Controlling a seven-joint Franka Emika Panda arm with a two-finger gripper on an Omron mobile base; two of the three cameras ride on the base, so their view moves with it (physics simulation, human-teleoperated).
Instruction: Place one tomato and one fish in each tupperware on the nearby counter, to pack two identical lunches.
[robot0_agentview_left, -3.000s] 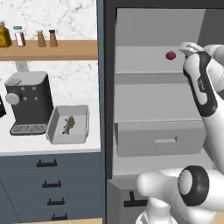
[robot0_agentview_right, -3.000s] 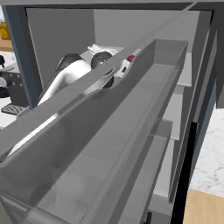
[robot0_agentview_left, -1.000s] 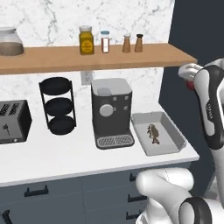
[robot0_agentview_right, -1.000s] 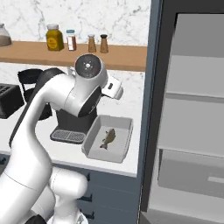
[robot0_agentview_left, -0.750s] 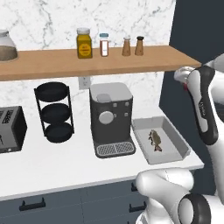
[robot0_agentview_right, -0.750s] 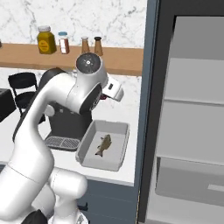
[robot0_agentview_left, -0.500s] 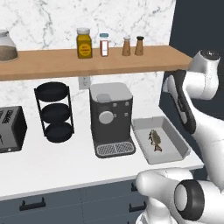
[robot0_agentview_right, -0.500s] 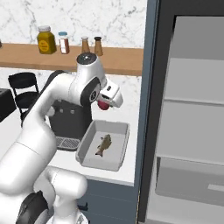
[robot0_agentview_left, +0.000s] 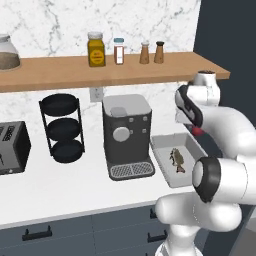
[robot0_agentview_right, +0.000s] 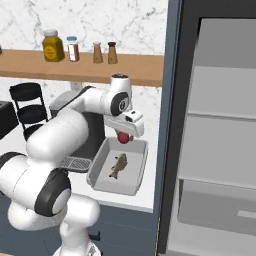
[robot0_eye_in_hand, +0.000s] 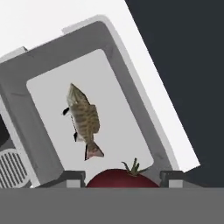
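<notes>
Gripper clamps tomato above tupperware; fish lies inside on counter.

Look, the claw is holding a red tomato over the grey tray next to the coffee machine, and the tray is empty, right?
Not quite. The tray is not empty: a fish already lies in it, as the hand view shows. The rest holds: the claw grips the red tomato above that tray, beside the coffee machine.

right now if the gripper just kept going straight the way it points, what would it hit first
Likely the floor of the tupperware. The gripper, shut on the tomato, points down into that tray, near its end beyond the tail of the fish. Depth is unclear, so the tray's rim is possible.
</notes>
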